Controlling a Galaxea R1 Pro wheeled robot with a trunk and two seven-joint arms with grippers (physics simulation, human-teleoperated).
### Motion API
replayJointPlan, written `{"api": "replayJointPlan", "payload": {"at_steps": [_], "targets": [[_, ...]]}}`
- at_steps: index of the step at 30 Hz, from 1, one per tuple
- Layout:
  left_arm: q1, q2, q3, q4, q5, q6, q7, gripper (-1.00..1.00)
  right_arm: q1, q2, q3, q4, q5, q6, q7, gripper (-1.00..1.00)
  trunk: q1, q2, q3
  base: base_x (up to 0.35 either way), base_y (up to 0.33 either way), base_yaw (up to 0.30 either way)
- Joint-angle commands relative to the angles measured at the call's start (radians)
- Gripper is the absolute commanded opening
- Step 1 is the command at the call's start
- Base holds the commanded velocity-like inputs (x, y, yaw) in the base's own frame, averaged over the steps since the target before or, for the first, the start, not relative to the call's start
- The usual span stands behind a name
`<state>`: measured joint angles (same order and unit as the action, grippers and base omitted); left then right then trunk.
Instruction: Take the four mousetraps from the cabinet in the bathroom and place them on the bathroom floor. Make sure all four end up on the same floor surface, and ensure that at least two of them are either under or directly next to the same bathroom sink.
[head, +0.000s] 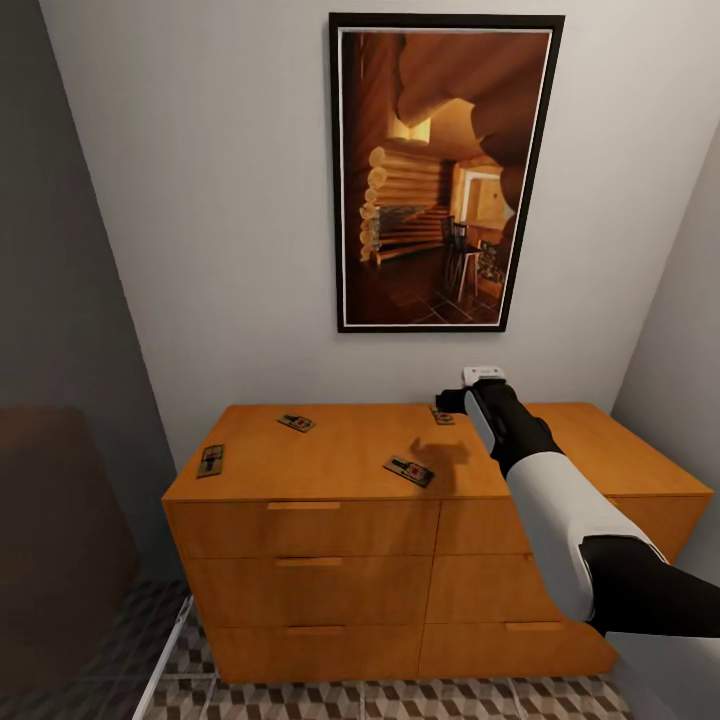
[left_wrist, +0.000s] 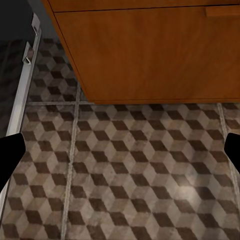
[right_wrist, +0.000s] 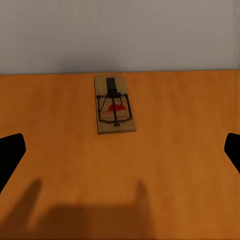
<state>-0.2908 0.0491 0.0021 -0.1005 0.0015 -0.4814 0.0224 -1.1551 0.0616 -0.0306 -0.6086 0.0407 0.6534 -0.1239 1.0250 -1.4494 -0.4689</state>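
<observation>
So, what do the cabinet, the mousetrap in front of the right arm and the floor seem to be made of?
Cabinet: orange-brown wood, smooth satin finish, going by its faint grain. Mousetrap: pale wooden board carrying dark wire, probably metal, and a red mark. Floor: likely glazed tile; grout lines, slight sheen.

The cabinet (head: 350, 470), an orange-brown wooden chest of drawers with slim bar handles, stands on the bathroom floor (head: 400, 700) of brown, tan and white cube-patterned tiles, its back to a pale wall. Four mousetraps lie flat on its top, well apart: one at the left edge (head: 210, 460), one toward the back left (head: 296, 423), one near the front middle (head: 408, 471), and one at the back by the wall (head: 442, 416). The last shows in the right wrist view (right_wrist: 114, 105) as a tan board with dark wire and a red mark.
</observation>
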Motion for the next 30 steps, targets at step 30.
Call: {"api": "replayJointPlan", "payload": {"at_steps": [30], "targets": [[-0.001, 0.0, -0.001, 0.001, 0.0, -0.003, 0.002, 1.0, 0.0, -0.001, -0.003, 0.164, 0.005, -0.125, 0.0, 1.0, 0.0, -0.001, -0.001, 0.0, 0.0, 0.0]]}}
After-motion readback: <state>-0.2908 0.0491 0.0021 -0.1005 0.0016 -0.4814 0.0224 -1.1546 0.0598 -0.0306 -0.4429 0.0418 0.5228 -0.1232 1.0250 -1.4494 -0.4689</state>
